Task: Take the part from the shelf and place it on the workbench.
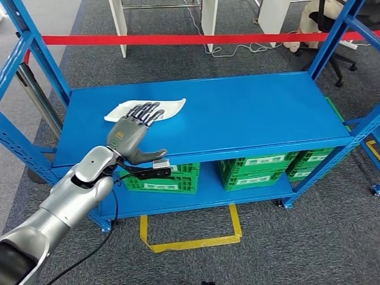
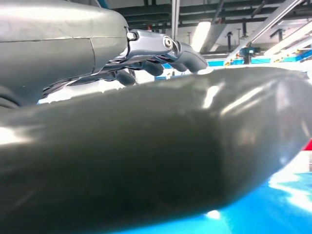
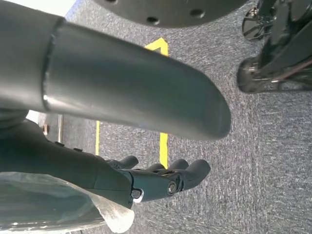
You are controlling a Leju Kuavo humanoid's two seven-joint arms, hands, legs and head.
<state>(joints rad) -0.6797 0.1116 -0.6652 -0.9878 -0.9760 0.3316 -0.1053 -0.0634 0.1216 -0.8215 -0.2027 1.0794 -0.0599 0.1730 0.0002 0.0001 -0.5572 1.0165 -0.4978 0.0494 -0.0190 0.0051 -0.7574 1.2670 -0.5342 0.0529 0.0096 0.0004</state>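
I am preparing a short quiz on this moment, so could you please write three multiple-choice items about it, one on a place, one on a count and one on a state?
1. Where does the white part lie?
A. on the blue shelf's top board
B. in a green crate
C. on the carpet

2. How many stacks of green crates show under the top board?
A. one
B. three
C. five

3. How is the left hand?
A. clenched around the part
C. hanging by the floor
B. fingers stretched out flat over the part's near edge

Key: 1 A, the part lies flat on the blue shelf. 2 B, three stacks of green crates stand on the lower board. 3 B, the head view shows straight fingers, nothing gripped.
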